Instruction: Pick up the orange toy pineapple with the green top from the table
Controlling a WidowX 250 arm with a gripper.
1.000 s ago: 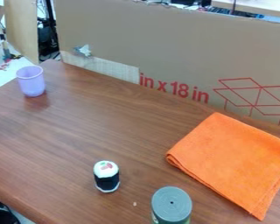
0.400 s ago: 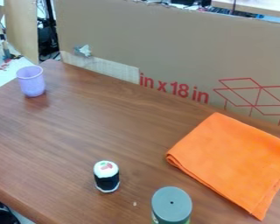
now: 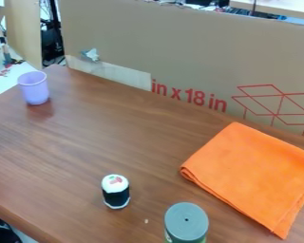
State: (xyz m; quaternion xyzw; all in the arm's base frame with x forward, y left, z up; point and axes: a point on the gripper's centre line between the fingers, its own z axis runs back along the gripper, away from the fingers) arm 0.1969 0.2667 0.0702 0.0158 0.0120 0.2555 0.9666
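Because the lilac cup [image 3: 34, 88] is standing upright near the far left edge of the table [image 3: 116, 137], a sideways knock could be sending it over. Next along, the small black-and-white item [image 3: 116, 191] is standing narrow, so an off-centre push could be tipping it, perhaps against the grey-topped can [image 3: 186, 222] nearby, while anything dragging over the orange cloth [image 3: 253, 175] could be rucking it. As for looks, the cup is tapering downwards, the small item is showing a reddish mark on its white top, the can is presenting a dark central dot, and the cloth is lying folded; the gripper is opening, but whether it is grasping anything, I cannot tell
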